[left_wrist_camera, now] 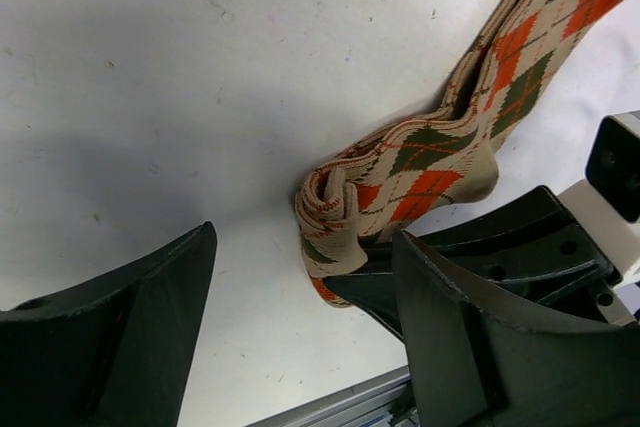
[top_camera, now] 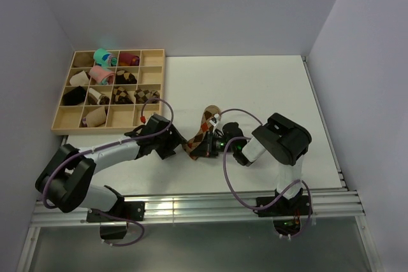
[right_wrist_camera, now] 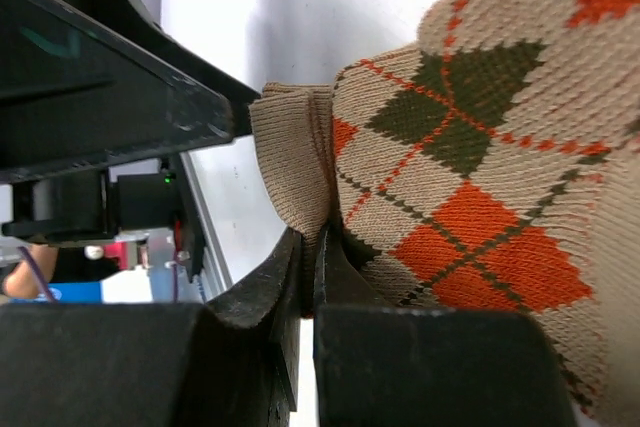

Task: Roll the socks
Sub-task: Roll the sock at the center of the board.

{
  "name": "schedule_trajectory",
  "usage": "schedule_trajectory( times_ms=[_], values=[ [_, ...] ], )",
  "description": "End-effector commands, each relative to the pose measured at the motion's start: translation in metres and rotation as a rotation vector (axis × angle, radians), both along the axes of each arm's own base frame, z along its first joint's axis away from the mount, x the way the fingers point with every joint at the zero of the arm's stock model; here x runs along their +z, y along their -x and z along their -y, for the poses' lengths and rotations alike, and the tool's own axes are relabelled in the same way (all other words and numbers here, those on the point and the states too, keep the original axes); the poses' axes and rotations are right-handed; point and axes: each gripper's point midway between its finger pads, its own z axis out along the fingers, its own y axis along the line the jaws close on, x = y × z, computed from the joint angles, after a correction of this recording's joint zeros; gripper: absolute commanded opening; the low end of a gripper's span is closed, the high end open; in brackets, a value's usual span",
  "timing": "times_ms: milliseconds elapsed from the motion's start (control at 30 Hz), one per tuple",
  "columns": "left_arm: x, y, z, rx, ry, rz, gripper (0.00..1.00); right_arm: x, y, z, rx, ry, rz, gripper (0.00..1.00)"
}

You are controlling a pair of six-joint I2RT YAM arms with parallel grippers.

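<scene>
The socks (top_camera: 205, 125) lie in the middle of the table as a tan argyle strip with dark and orange-red diamonds. Their near end is curled into a small roll (left_wrist_camera: 335, 222). My right gripper (right_wrist_camera: 312, 237) is shut on a fold of tan fabric at that rolled end (right_wrist_camera: 300, 147). In the top view it (top_camera: 207, 147) reaches in from the right. My left gripper (left_wrist_camera: 303, 242) stands open with its fingers wide apart. The roll sits just beyond its fingertips, close to the right finger (left_wrist_camera: 470, 337). Nothing lies between its jaws.
A wooden compartment tray (top_camera: 153, 74) stands at the back left, holding several rolled socks in pink, teal, maroon and brown argyle. The table's metal front rail (top_camera: 191, 205) runs close below the grippers. Walls enclose the table on the left, back and right.
</scene>
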Motion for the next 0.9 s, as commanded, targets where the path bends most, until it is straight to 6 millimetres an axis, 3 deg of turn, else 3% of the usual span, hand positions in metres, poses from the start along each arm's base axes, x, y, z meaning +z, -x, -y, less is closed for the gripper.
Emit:
schedule_trajectory(
  times_ms=[0,400,867],
  values=[
    [-0.002,-0.001,0.008,0.001,0.027,-0.002,0.75,-0.042,0.021,0.023,-0.020,0.106,-0.168,0.00],
    [-0.016,0.001,0.013,-0.021,0.004,-0.019,0.66,-0.054,0.017,0.032,-0.061,0.112,-0.268,0.00],
    [-0.011,0.006,0.012,-0.067,0.006,0.014,0.66,-0.071,0.012,0.043,-0.114,0.138,-0.363,0.00]
  ],
)
